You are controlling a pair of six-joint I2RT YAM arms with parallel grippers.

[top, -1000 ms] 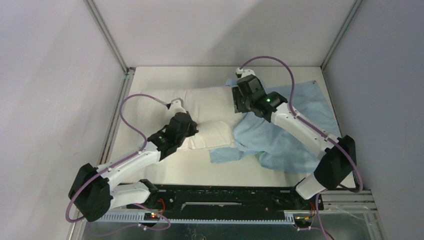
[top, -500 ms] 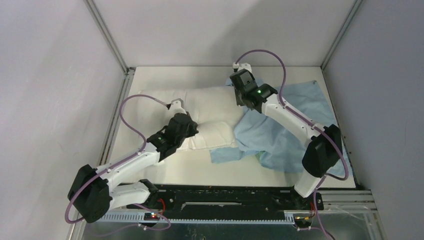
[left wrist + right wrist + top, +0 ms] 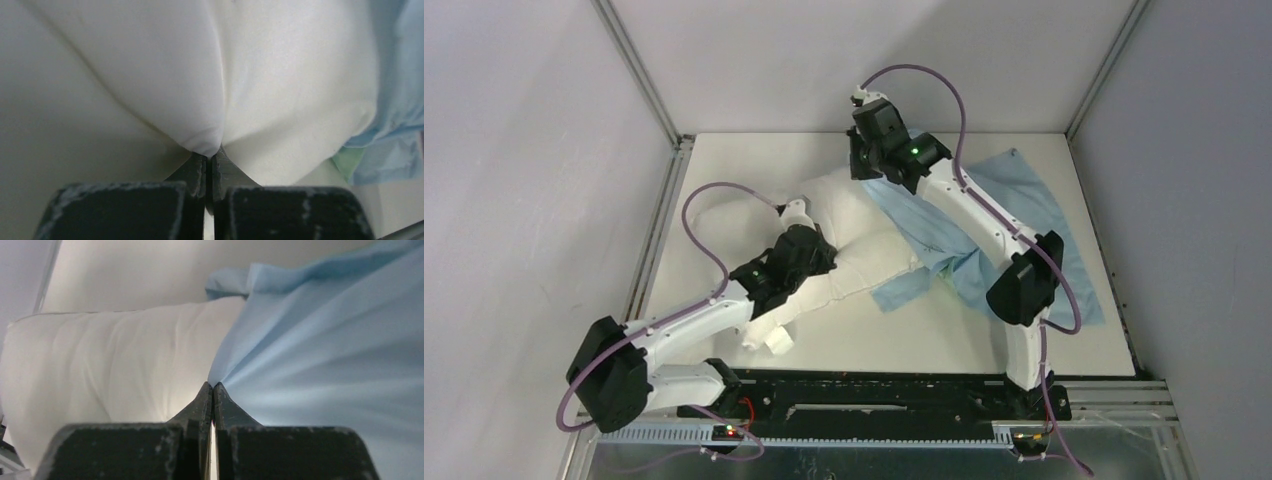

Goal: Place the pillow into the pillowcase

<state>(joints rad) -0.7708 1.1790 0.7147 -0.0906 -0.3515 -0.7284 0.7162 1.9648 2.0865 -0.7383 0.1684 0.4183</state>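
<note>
— So, what differs from a second ago?
— The right arm has swung toward the far left, dragging the pillowcase point(image 3: 1044, 210) with it. The right gripper point(image 3: 213, 389), half open then, is now pinched tight on a fold of the blue cloth, right beside the cushion's far end.
— And the pillow point(image 3: 864, 270)?
— It has turned. It lay straight across the table point(image 3: 744, 160); now it slants, with its near-left corner and a small white tag point(image 3: 776, 342) close to the arm bases.
— Is the left gripper point(image 3: 210, 159) holding anything?
— Its jaws are clamped on a pinch of the cream fabric, which bunches into a deep crease at the fingertips.
— How do the two cloths look?
— The pillow is plump, off-white and softly wrinkled. The pillowcase is thin, light blue, pulled taut into radiating folds at the right gripper, its edge draped over the pillow's far-right end. A greenish patch shows in the left wrist view.
</note>
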